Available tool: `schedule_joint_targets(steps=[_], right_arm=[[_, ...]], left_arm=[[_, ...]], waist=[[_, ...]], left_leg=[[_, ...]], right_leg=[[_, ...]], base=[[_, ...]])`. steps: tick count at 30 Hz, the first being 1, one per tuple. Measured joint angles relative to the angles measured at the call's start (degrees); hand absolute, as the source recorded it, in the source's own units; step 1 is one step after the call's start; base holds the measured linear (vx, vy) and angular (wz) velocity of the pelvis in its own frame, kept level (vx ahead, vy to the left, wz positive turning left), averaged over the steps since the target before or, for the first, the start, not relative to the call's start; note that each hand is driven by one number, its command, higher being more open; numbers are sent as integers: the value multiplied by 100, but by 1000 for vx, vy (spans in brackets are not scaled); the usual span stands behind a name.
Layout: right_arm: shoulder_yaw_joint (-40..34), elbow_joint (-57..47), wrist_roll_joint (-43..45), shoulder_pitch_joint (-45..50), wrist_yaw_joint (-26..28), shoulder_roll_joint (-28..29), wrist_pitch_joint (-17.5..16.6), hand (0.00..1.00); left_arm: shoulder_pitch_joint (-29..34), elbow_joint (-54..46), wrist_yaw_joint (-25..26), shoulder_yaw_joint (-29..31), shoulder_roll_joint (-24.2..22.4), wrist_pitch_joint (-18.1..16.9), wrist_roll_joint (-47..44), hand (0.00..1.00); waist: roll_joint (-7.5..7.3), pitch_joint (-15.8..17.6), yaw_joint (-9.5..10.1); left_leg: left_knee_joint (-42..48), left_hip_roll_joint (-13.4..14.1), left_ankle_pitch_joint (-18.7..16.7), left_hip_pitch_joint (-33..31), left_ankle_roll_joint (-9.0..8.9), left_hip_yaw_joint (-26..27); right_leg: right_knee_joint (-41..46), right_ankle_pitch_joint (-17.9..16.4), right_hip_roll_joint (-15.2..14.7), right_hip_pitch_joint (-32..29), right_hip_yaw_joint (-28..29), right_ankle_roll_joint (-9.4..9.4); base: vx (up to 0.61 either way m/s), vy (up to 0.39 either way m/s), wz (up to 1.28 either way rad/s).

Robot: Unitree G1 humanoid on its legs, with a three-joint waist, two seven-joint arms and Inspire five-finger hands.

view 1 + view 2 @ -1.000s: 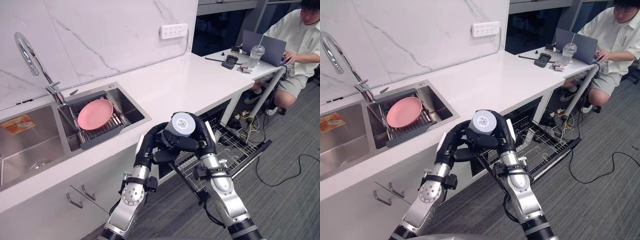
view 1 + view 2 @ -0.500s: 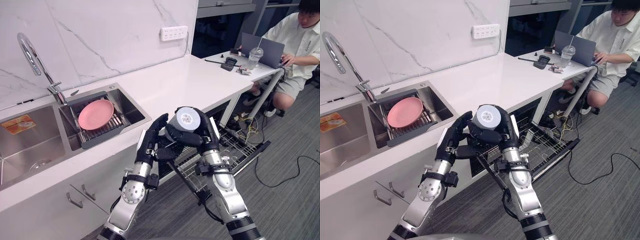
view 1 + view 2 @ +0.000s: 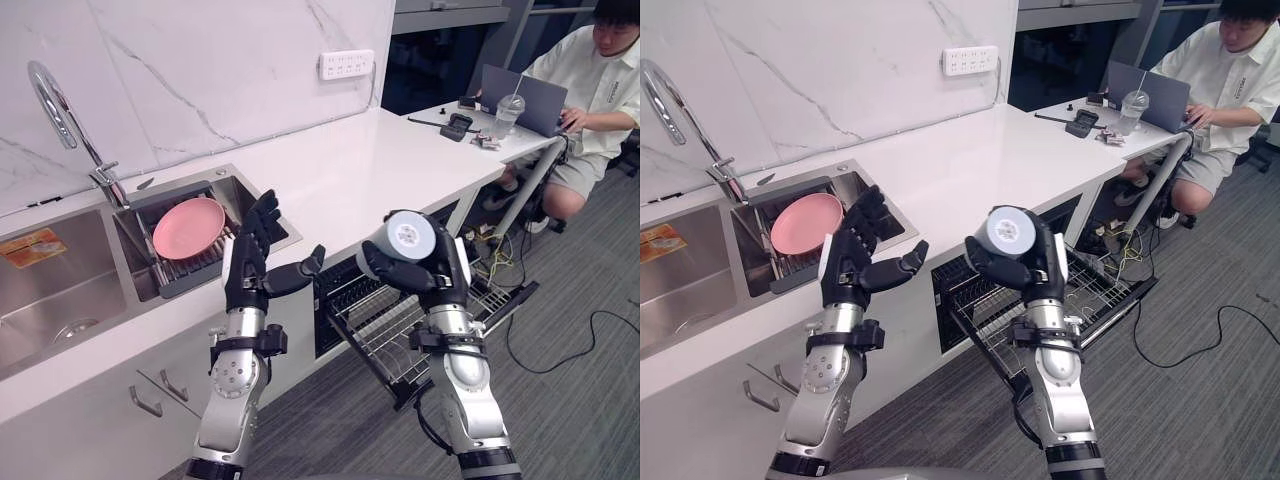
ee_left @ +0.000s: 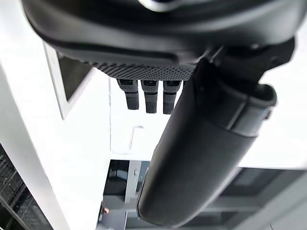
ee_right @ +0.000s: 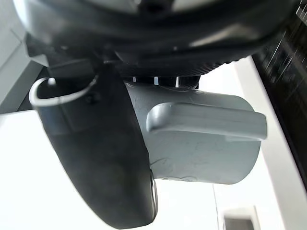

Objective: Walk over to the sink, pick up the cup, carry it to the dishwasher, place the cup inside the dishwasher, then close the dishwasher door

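Left hand (image 3: pixel 246 272) pulled away, cup (image 3: pixel 405 239) mouth hidden

Rear wall (image 3: pixel 200 60): white marble-patterned panels with grey veining; one white socket strip (image 3: pixel 347 64) mounted on it. Surface (image 3: pixel 370 160): white, running along the wall. Below it, pale cabinet fronts (image 3: pixel 90 420) with metal handles. Floor (image 3: pixel 590 400): grey carpet. Far right: white desk (image 3: pixel 525 141) carrying a laptop (image 3: pixel 545 100), a person (image 3: pixel 600 80) seated there.
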Motion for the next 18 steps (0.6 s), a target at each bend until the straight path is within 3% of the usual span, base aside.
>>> schedule_joint_targets(steps=[7,18], right_arm=[[-222,-93,-105,494,-14,3,13,30],[-357,323,-337,1092,-23,4,59,30]], left_arm=[[739,141,-453,-170,-22,4,-101,90],[1620,1461,-964,-89,51,51,-82,90]], waist=[[14,41,-4],[16,192,17]], left_leg=[[-24,0,-3,4,-2,41],[-53,0,-3,31,-4,60]], right_leg=[[0,-6,0,-18,37,11],[6,-26,-5,-10,43,40]], base=[[2,-1,-2],[0,0,0]])
